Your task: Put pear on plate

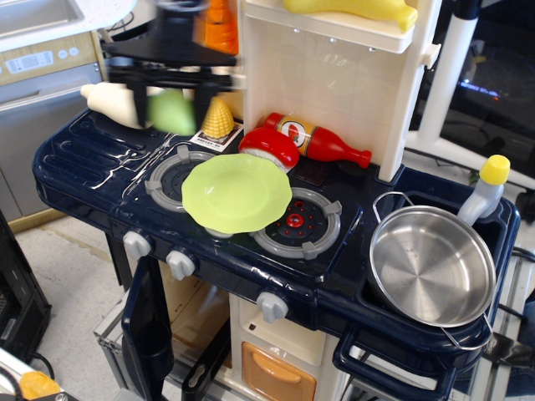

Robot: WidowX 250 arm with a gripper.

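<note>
The pale-green pear (172, 114) hangs in the air over the back left of the toy stove, held between the fingers of my gripper (172, 90). The gripper is motion-blurred, and its dark crossbar spans above the pear. The lime-green plate (236, 193) lies on the stove top between the two burners, to the right of and in front of the pear. The pear is above the counter and apart from the plate.
A yellow corn cob (216, 117) stands just right of the pear. A cream-white bottle (113, 103) lies to its left. A red-topped toy (269, 148) and a ketchup bottle (322, 140) lie behind the plate. A steel pot (430, 266) sits in the sink at right.
</note>
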